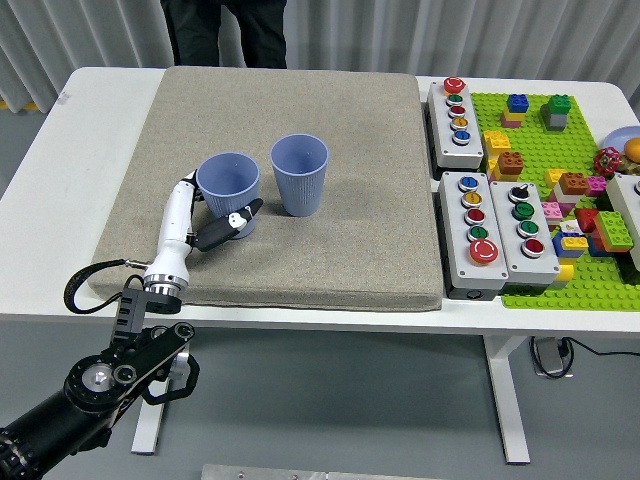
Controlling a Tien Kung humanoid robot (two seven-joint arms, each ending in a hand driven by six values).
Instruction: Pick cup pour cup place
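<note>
**Left hand wrapped on the near cup, second cup waiting beside it**

From where I stand, the left arm comes in low from the left corner and reaches up over the counter [70, 150] onto the grey mat [300, 250]. Its left hand [205, 222] has its fingers curled around the lower body of the left cup [229, 186], thumb across the near side and the other fingers behind, so the hand reads as clamped on that cup. The cup looks tilted a little toward the arm; whether its base is on the mat or just off it I cannot tell.

Just to its right stands the right cup [299, 173], upright and open-mouthed, close to the first but not touching it. What is inside either cup I cannot make out.

These look like thin plastic cups: light, ribbed on the wall, and likely to flex if squeezed hard. I would judge the middle of the wall the best place to hold, firm enough not to slip when tipped, gentle enough not to buckle it.

Further right are button boxes [478, 235] and a green plate of toy bricks [575, 180], well apart from the cups. A person [225, 30] stands at the far side, hands not showing. The right arm is out of sight.
</note>
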